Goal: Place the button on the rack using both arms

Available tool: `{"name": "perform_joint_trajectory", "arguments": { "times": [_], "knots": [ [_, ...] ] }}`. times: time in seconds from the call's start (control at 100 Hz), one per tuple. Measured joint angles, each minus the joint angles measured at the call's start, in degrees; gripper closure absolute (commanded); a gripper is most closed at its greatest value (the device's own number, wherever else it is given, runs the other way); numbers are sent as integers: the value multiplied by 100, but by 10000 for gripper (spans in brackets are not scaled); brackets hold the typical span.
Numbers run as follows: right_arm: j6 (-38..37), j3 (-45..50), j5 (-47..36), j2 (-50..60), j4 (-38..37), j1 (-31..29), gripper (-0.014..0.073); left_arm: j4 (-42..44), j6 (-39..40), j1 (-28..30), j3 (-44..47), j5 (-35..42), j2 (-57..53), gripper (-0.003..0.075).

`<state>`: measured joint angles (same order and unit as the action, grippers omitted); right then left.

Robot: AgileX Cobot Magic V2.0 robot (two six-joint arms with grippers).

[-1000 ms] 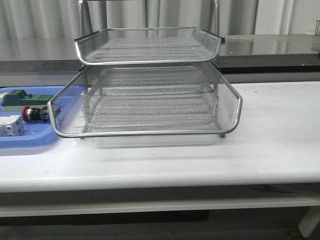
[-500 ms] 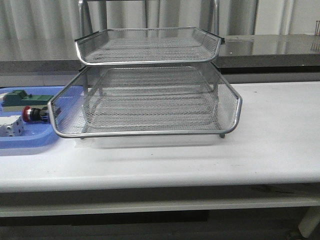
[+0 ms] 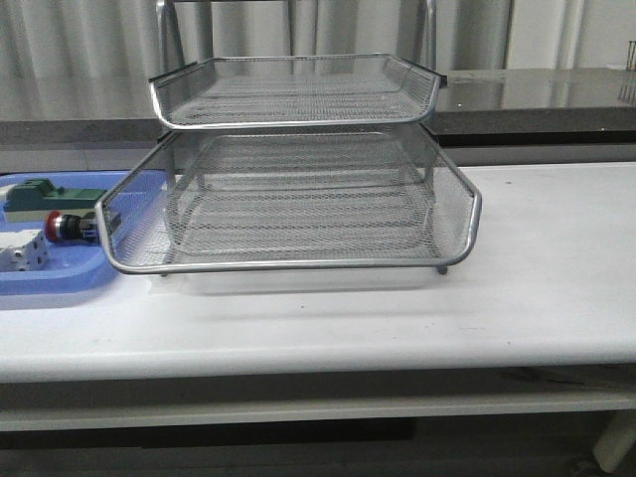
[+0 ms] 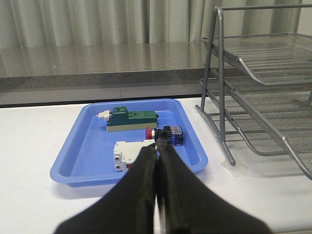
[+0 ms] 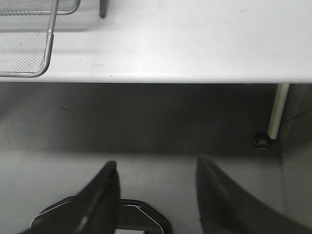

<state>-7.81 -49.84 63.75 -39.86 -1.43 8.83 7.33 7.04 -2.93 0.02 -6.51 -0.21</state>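
A: Starting nearest us, what do we see of our own arms?

B: In the left wrist view our left gripper [image 4: 157, 146] has its fingers [image 4: 145, 168] pressed together, holding nothing, held back short of the table's front edge. In the right wrist view our right gripper [image 5: 156, 178] has its fingers [image 5: 105, 187] spread apart and empty, out past the table's front edge, over the floor.

A: And the button?

B: The button [image 4: 165, 135] lies on its side in the blue tray, beyond our left fingertips, red head toward 9 o'clock and blue block toward 3 o'clock. From the front view it [image 3: 66, 226] sits at 9 o'clock of the rack [image 3: 298, 199], close to the lowest tray's left rim.

A: What lies around it?

B: A white block [image 4: 127, 155] is at its 7 o'clock, nearer us, and a green block [image 4: 131, 119] at its 11 o'clock, farther back. All three are in the tray.

A: And the rack itself?

B: It stands on the table at 3 o'clock of the blue tray, its wire-mesh trays stacked and empty as far as we see. Behind it runs a dark counter [image 3: 556, 94], then pale curtains [image 3: 338, 30].
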Motion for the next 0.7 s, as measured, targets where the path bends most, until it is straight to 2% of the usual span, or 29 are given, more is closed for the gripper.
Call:
{"name": "perform_joint_trajectory", "arguments": {
  "times": [0.1, 0.19, 0.7],
  "knots": [
    [0, 0, 0, 0, 0, 0, 568, 0, 0, 0, 0, 0, 0, 741],
    [0, 0, 0, 0, 0, 0, 664, 0, 0, 0, 0, 0, 0, 741],
    [0, 0, 0, 0, 0, 0, 661, 0, 0, 0, 0, 0, 0, 741]
  ]
}}
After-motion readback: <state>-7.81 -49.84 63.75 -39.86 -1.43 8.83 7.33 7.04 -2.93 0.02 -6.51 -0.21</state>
